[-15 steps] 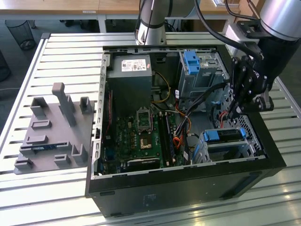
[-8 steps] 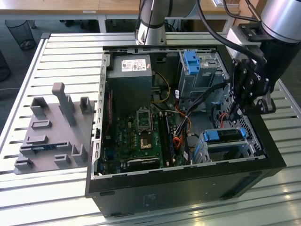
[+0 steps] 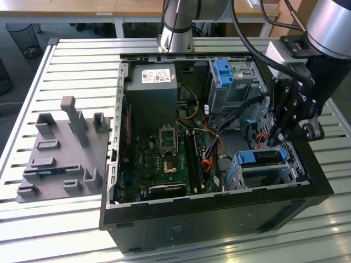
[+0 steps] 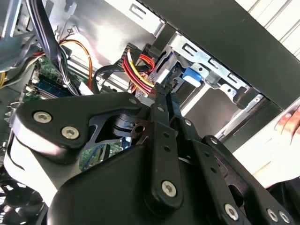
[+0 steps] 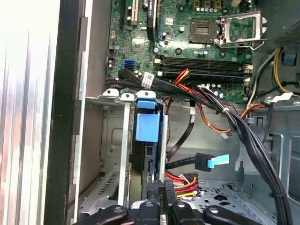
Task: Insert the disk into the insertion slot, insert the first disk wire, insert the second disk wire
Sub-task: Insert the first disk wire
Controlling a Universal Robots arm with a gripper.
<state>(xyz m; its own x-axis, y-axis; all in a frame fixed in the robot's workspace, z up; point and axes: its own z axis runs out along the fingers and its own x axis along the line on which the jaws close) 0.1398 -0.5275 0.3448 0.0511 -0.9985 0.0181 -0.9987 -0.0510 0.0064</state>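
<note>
The gripper (image 5: pixel 163 190), fingers drawn together, is hovering just beside the insertion slot (image 5: pixel 111 140). The disk (image 5: pixel 147 129) is sitting inside that slot. It likely handles as heavy, rigid and shock-sensitive, and is best held by its blue carrier's sides. Limp wires (image 5: pixel 185 180) are lying beside the slot.

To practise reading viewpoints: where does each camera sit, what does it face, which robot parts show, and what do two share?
Exterior view: off the arm, looking down into the computer case; arm and claw show.
First wrist view: wrist-mounted, faces the disk; claw shows.
Second wrist view: wrist-mounted, looks along the claw.
Both wrist views share the disk.
</note>
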